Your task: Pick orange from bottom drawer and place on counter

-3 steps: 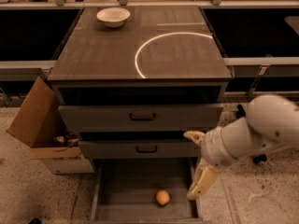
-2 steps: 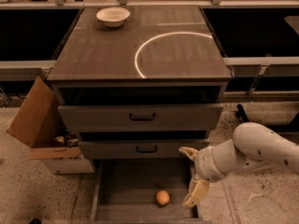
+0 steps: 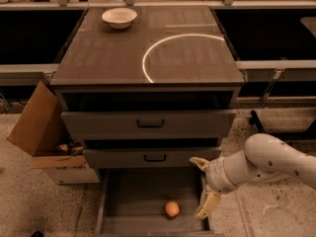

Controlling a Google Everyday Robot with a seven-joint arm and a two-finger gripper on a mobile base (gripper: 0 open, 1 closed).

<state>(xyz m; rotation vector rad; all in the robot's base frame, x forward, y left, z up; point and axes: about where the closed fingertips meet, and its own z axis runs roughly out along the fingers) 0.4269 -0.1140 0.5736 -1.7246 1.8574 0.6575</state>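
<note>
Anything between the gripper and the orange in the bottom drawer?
Nothing. In the camera view, only bare drawer floor separates the open gripper, at the right side of the bottom drawer, from the orange.

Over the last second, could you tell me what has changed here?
The gripper has come down and slightly left in the view, to the right edge of the open bottom drawer, fingers apart, holding nothing. The orange still lies on the drawer floor, untouched; the white bowl on the counter has not moved.
</note>
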